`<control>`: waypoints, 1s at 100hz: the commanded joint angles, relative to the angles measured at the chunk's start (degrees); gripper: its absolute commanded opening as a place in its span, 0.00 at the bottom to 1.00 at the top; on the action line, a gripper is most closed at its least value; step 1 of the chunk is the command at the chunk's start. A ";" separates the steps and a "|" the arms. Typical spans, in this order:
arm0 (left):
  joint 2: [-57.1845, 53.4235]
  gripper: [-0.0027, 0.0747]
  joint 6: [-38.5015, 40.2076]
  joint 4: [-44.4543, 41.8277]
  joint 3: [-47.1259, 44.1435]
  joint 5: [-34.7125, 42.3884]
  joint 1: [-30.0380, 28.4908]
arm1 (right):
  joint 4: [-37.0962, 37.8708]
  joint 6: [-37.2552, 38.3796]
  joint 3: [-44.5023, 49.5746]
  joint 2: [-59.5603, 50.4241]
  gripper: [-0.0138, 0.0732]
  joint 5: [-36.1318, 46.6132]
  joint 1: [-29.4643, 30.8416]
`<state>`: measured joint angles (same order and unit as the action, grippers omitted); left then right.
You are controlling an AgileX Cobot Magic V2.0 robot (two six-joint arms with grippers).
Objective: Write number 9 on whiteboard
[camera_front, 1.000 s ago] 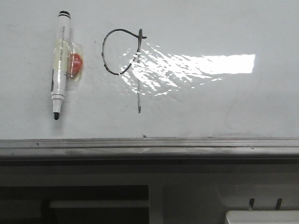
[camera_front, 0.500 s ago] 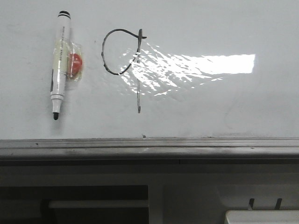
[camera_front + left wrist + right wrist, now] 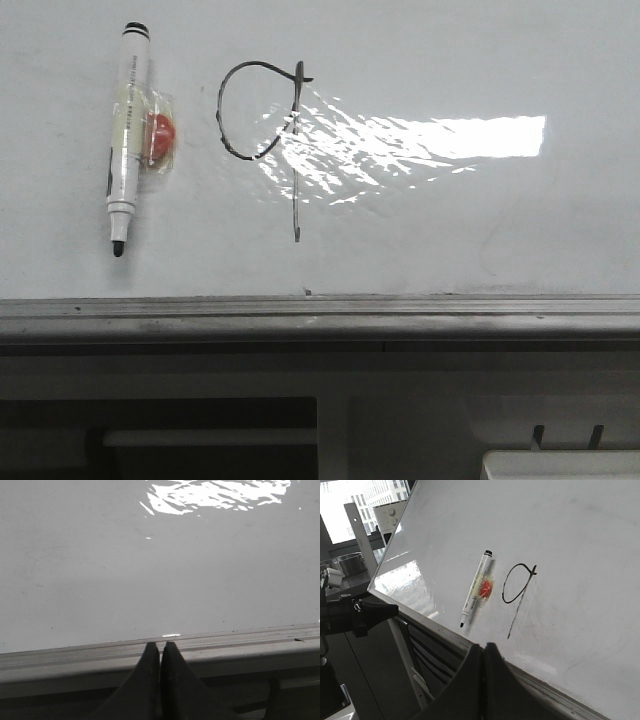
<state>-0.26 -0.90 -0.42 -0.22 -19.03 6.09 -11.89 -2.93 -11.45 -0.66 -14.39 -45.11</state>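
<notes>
number 9 (image 3: 262,130): drawn on whiteboard (image 3: 450,230), right of marker (image 3: 127,135)
left gripper (image 3: 160,652): jaws closed, empty
right gripper (image 3: 484,652): jaws closed, empty

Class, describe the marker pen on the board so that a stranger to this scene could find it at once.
Start with the whiteboard, glossy with a bright glare patch. Left of the hand-drawn number 9 lies the marker pen, white-bodied, black tip uncapped. Unlike the flat ink figure, it is a solid object with a red blob under clear tape on its side.
</notes>
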 commanded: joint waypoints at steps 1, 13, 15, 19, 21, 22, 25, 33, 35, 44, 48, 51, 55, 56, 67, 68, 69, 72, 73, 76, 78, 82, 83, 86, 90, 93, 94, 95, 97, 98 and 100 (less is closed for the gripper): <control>-1.65 0.01 0.42 -0.02 -2.41 2.97 -0.17 | -0.05 -0.49 -1.47 0.08 0.08 4.14 0.00; -1.65 0.01 0.42 -0.02 -2.41 2.97 -0.17 | -0.05 -0.49 -1.47 0.08 0.08 4.14 0.00; -1.65 0.01 0.42 -0.02 -2.41 2.97 -0.17 | -0.05 -0.49 -1.47 0.08 0.08 4.14 0.00; -1.65 0.01 0.42 -0.02 -2.41 2.97 -0.17 | -0.05 -0.49 -1.47 0.08 0.08 4.14 0.00; -1.65 0.01 0.42 -0.02 -2.41 2.97 -0.17 | -0.05 -0.49 -1.47 0.08 0.08 4.14 0.00; -1.65 0.01 0.42 -0.02 -2.41 2.97 -0.17 | -0.05 -0.49 -1.47 0.08 0.08 4.14 0.00; -1.65 0.01 0.42 -0.02 -2.41 2.97 -0.17 | -0.05 -0.49 -1.47 0.08 0.08 4.14 0.00; -1.65 0.01 0.42 -0.02 -2.41 2.97 -0.17 | -0.05 -0.49 -1.47 0.08 0.08 4.14 0.00; -1.65 0.01 0.42 -0.02 -2.41 2.97 -0.17 | -0.05 -0.49 -1.47 0.08 0.08 4.14 0.00; -1.65 0.01 0.42 -0.02 -2.41 2.97 -0.17 | -0.05 -0.49 -1.00 0.08 0.08 4.14 0.11; -1.65 0.01 0.42 -0.02 -2.41 2.97 -0.17 | -0.05 -0.49 -0.86 0.08 0.08 3.97 0.51; -1.65 0.01 0.42 -0.02 -2.41 2.97 -0.17 | -0.05 -0.49 -0.62 0.08 0.08 3.44 0.92; -1.65 0.01 0.42 -0.02 -2.41 2.97 -0.17 | -0.05 -0.49 -0.18 0.08 0.08 2.82 1.77; -1.65 0.01 0.42 -0.02 -2.41 2.97 -0.17 | -0.05 -0.49 0.04 0.08 0.08 2.77 1.92; -1.65 0.01 0.42 -0.02 -2.41 2.97 -0.17 | 0.07 -0.49 2.32 0.08 0.08 3.52 5.64; -1.65 0.01 0.42 -0.02 -2.41 2.97 -0.17 | 0.08 -0.49 2.51 0.08 0.08 3.95 6.30; -1.65 0.01 0.42 -0.02 -2.41 2.97 -0.17 | 0.08 -0.49 2.72 0.08 0.08 4.15 6.64; -1.65 0.01 0.42 -0.02 -2.41 2.97 -0.17 | 0.38 -0.49 3.94 0.08 0.08 5.30 8.08; -1.65 0.01 0.42 -0.02 -2.41 2.97 -0.17 | 0.35 -0.49 4.21 0.08 0.08 5.98 8.81; -1.65 0.01 0.42 -0.02 -2.41 2.97 -0.17 | 0.81 -0.49 5.36 0.08 0.08 7.66 10.32; -1.65 0.01 0.42 -0.02 -2.41 2.97 -0.17 | 1.43 -0.49 6.33 0.08 0.08 9.24 11.50; -1.65 0.01 0.42 -0.02 -2.41 2.97 -0.17 | 3.65 -0.49 8.39 0.08 0.08 13.15 14.00; -1.65 0.01 0.42 -0.02 -2.41 2.97 -0.17 | 4.04 -0.49 8.74 0.08 0.08 13.89 14.43; -1.65 0.01 0.42 -0.02 -2.41 2.97 -0.17 | 6.26 -0.49 10.51 0.08 0.08 16.92 16.18; -1.65 0.01 0.42 -0.02 -2.41 2.97 -0.17 | 8.64 -0.38 12.31 0.08 0.08 22.01 18.82; -1.65 0.01 0.42 -0.02 -2.41 2.97 -0.17 | 10.93 0.39 13.86 0.08 0.08 25.81 20.60; -1.65 0.01 0.42 -0.02 -2.41 2.97 -0.17 | 11.42 0.95 13.85 0.08 0.08 26.14 21.52; -1.65 0.01 0.42 -0.02 -2.41 2.97 -0.17 | 12.65 1.30 13.56 0.08 0.08 25.67 22.00; -1.65 0.01 0.42 -0.02 -2.41 2.97 -0.17 | 14.02 2.41 13.41 0.08 0.08 25.11 23.46; -1.65 0.01 0.42 -0.02 -2.41 2.97 -0.17 | 15.11 2.93 13.40 0.08 0.08 25.27 23.91; -1.65 0.01 0.42 -0.02 -2.41 2.97 -0.17 | 16.09 3.53 13.52 0.08 0.08 25.97 25.27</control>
<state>-0.26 -0.90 -0.42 -0.22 -19.06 6.09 -2.32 -1.93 0.64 -0.66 0.74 -24.51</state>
